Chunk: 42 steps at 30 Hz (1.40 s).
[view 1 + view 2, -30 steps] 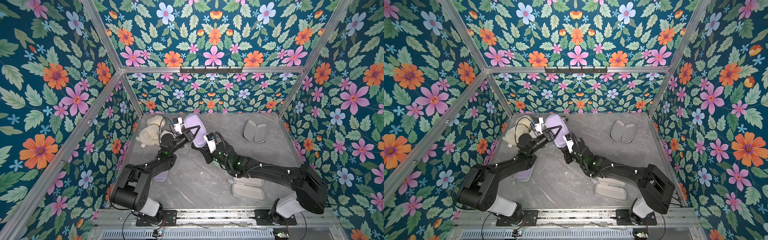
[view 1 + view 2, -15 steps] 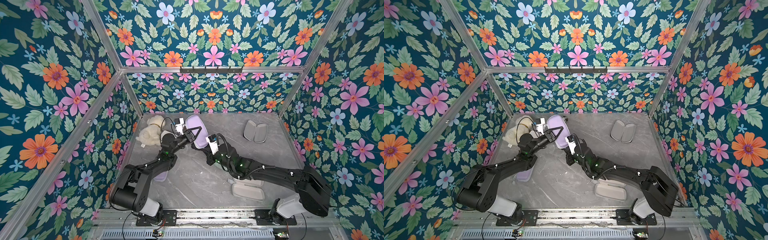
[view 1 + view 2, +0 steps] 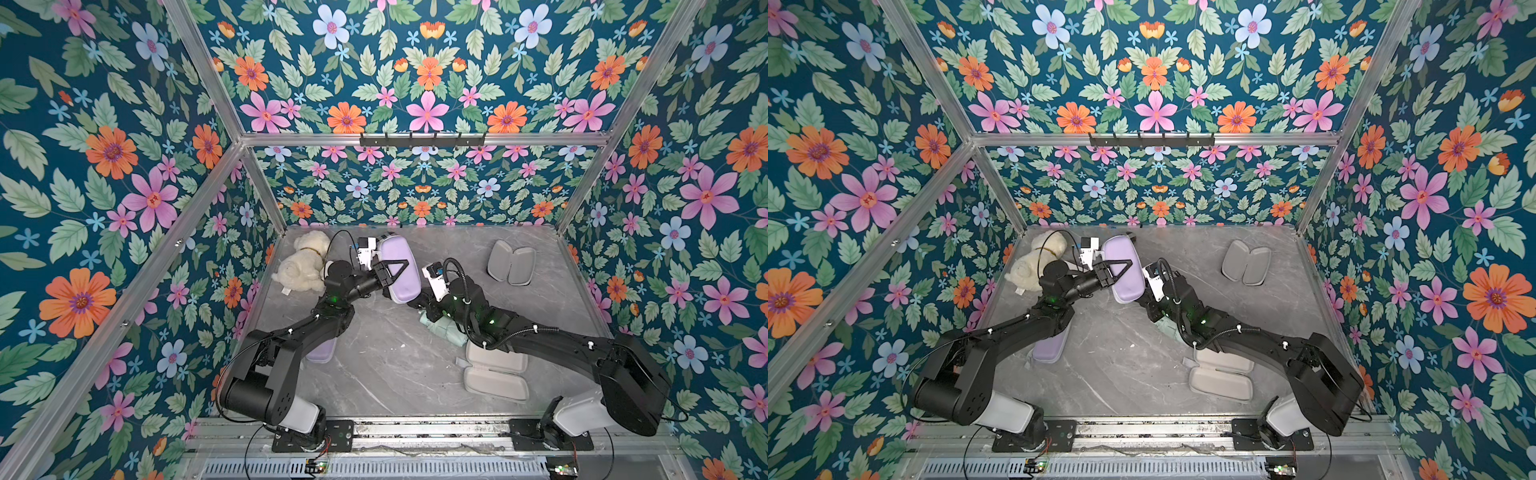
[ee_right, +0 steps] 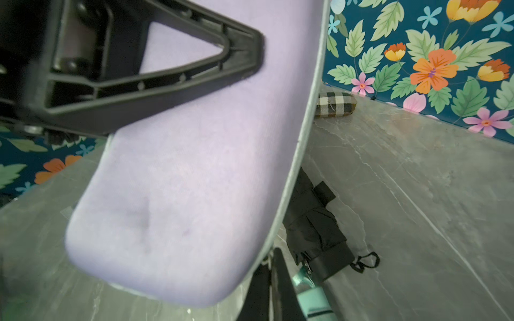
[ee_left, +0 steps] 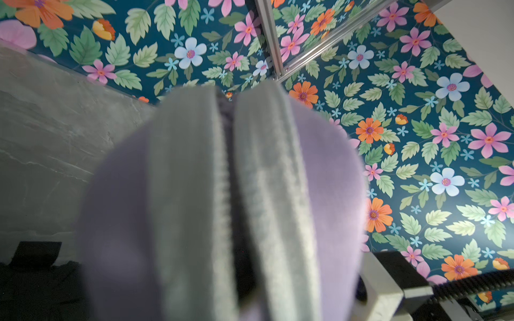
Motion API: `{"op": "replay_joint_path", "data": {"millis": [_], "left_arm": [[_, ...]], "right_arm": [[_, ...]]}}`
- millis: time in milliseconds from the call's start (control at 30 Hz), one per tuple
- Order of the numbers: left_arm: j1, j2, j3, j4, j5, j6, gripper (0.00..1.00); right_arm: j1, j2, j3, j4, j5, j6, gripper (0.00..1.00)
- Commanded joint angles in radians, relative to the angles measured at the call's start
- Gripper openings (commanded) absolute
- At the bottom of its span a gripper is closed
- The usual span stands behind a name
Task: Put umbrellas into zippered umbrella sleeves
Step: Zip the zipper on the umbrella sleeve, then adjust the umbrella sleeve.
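The left hand [image 3: 398, 269] was clamped on a lavender sleeve [image 3: 395, 249], holding it clear of the grey marble worktop [image 3: 374, 374] toward the back left. Its length ran from the back wall toward the middle. In the right wrist view, one black triangular finger [image 4: 155, 69] lay flat against the sleeve's broad face. The left wrist view looked along the sleeve's grey zip edge, where the two halves stood slightly apart on either side of a dark gap. The right hand [image 4: 274, 266] sat at the sleeve's near end by that zip edge, its fingers closed together; whether they pinched anything there could not be told. Under the right arm a mint green umbrella [image 3: 442, 330] lay on the worktop, and a black umbrella [image 4: 314, 230] with a strap lay near it, below the lifted sleeve. A second lavender sleeve [image 3: 1048, 349] lay closed beneath the left arm. A far open sleeve [image 3: 510, 262] lay spread with its grey lining up at the back right, and a near open sleeve [image 3: 494, 374] lay the same way beside the right arm. A cream plush toy [image 3: 301, 270] sat in the back left corner, and a plaid capsule [image 4: 335, 104] lay against the back wall.
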Motion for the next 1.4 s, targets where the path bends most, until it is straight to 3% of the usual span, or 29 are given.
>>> {"op": "replay_joint_path", "data": {"millis": [0,200,333,367,433,500,633,733,933,1000,1167,1267,1367], "left_arm": [[0.004,0.014,0.008,-0.161,0.161,0.102,0.13],[0.003,0.014,0.029,-0.344,0.286,0.217,0.15],[0.003,0.009,0.042,-0.385,0.315,0.259,0.18],[0.002,0.009,0.049,-0.398,0.315,0.275,0.18],[0.006,0.003,0.064,-0.428,0.302,0.32,0.19],[0.007,-0.003,0.071,-0.425,0.301,0.345,0.21],[-0.001,0.003,0.08,-0.378,0.331,0.348,0.28],[-0.017,0.011,0.09,-0.368,0.366,0.354,0.34],[-0.074,-0.009,0.094,-0.351,0.422,0.371,0.36],[-0.086,-0.022,0.095,-0.347,0.432,0.376,0.36],[-0.089,-0.032,0.091,-0.285,0.441,0.341,0.37],[-0.089,-0.015,0.085,-0.193,0.435,0.265,0.48],[-0.077,-0.012,0.058,-0.067,0.413,0.155,0.61]], "right_arm": [[-0.021,-0.008,0.022,0.082,0.092,-0.099,0.0],[-0.077,0.004,0.07,0.107,-0.005,-0.189,0.0],[-0.115,0.01,0.106,0.02,-0.079,-0.201,0.0],[-0.117,0.004,0.111,-0.014,-0.089,-0.201,0.05],[-0.132,-0.017,0.122,-0.137,-0.127,-0.173,0.34],[-0.16,-0.047,0.13,-0.261,-0.149,-0.115,0.49],[-0.274,-0.092,0.139,-0.324,-0.516,0.135,0.66],[-0.302,-0.047,0.197,-0.328,-0.739,0.248,0.74],[-0.35,0.085,0.27,-0.157,-1.003,0.45,0.78],[-0.351,0.128,0.297,-0.155,-1.062,0.459,0.77],[-0.342,0.176,0.287,-0.008,-1.207,0.533,0.65],[-0.327,0.173,0.252,0.135,-1.239,0.597,0.57],[-0.331,0.185,0.224,0.286,-1.202,0.706,0.4]]}}
